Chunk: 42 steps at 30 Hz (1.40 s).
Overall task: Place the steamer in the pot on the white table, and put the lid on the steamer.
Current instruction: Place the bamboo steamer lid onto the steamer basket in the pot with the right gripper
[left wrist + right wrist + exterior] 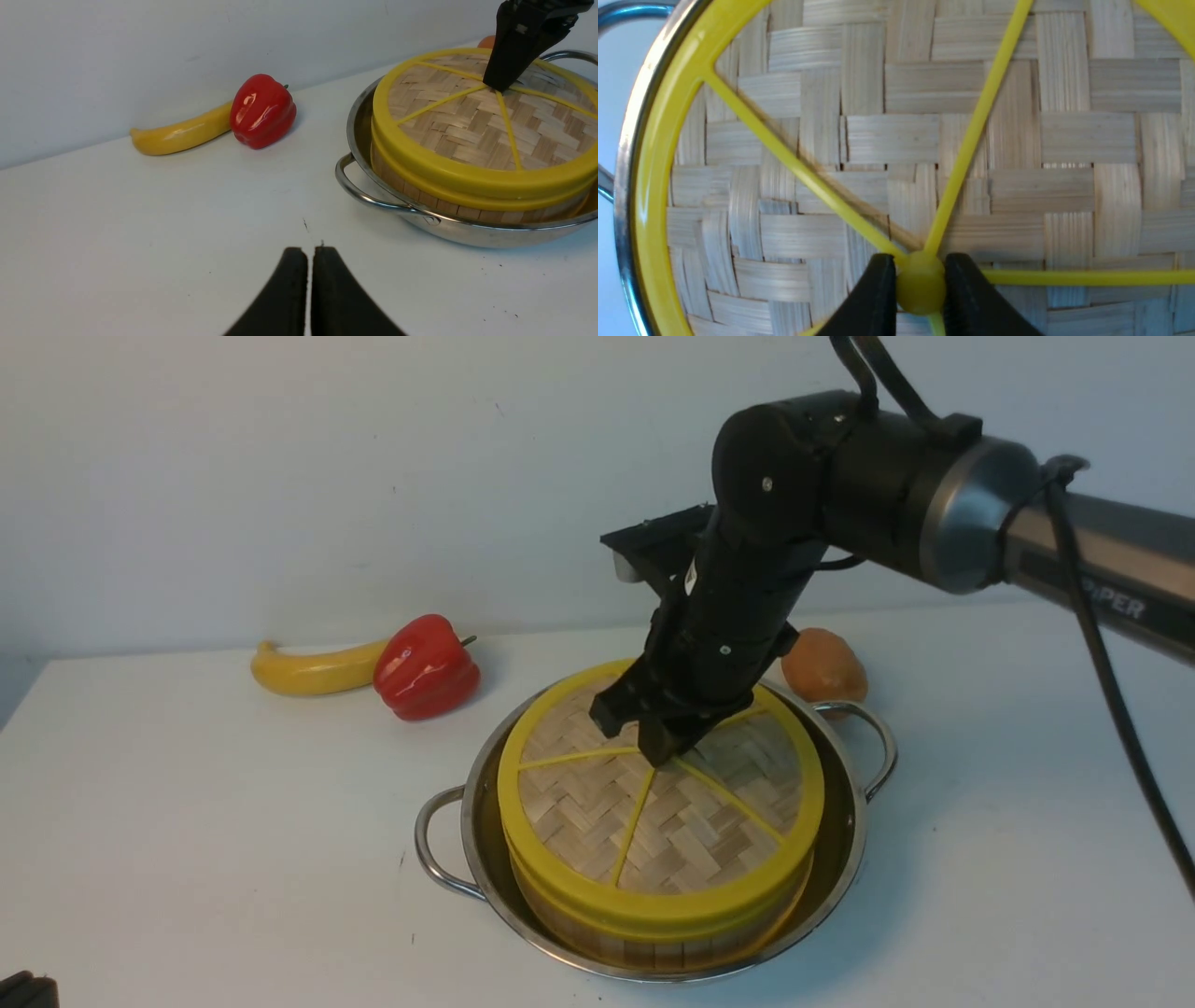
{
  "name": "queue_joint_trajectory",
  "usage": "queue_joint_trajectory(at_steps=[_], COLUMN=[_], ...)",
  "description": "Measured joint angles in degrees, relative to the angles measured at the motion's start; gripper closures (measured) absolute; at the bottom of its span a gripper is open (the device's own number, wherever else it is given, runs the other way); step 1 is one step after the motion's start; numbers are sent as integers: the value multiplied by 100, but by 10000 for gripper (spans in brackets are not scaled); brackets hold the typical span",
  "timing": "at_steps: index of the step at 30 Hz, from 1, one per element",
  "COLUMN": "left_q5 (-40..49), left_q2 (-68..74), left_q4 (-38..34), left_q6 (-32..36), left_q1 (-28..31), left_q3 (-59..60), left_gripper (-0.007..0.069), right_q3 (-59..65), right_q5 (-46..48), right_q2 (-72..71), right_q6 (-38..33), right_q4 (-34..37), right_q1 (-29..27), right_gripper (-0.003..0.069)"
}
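Observation:
The steel pot (840, 859) stands on the white table (233, 821). The bamboo steamer (644, 947) sits inside it, its contents hidden. The woven lid (691, 821) with yellow rim and spokes lies on top of the steamer. My right gripper (653, 751) stands over the lid's centre, shut on its yellow knob (920, 283) between both fingers (871, 298). My left gripper (309, 254) is shut and empty, high over the table, left of the pot (467, 231). The lid (472, 121) and steamer (420, 193) also show in the left wrist view.
A yellow banana (313, 670) and a red pepper (425, 667) lie at the back left. An orange fruit (823, 665) sits right behind the pot. The pot's wire handles (431, 845) stick out at left and right.

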Motion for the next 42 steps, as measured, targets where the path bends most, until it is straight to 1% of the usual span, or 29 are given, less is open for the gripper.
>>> queue_joint_trajectory(at_steps=[10, 34, 42], left_q5=[0, 0, 0], left_q2=[0, 0, 0], left_q4=[0, 0, 0], left_q6=[0, 0, 0], left_q1=[0, 0, 0], left_q3=[0, 0, 0], left_gripper=[615, 615, 615], right_q3=[2, 2, 2], right_q5=[25, 25, 8], right_q2=[0, 0, 0], right_q6=[-245, -357, -421], right_q4=[122, 17, 170], right_q1=[0, 78, 85], right_gripper=[515, 515, 515])
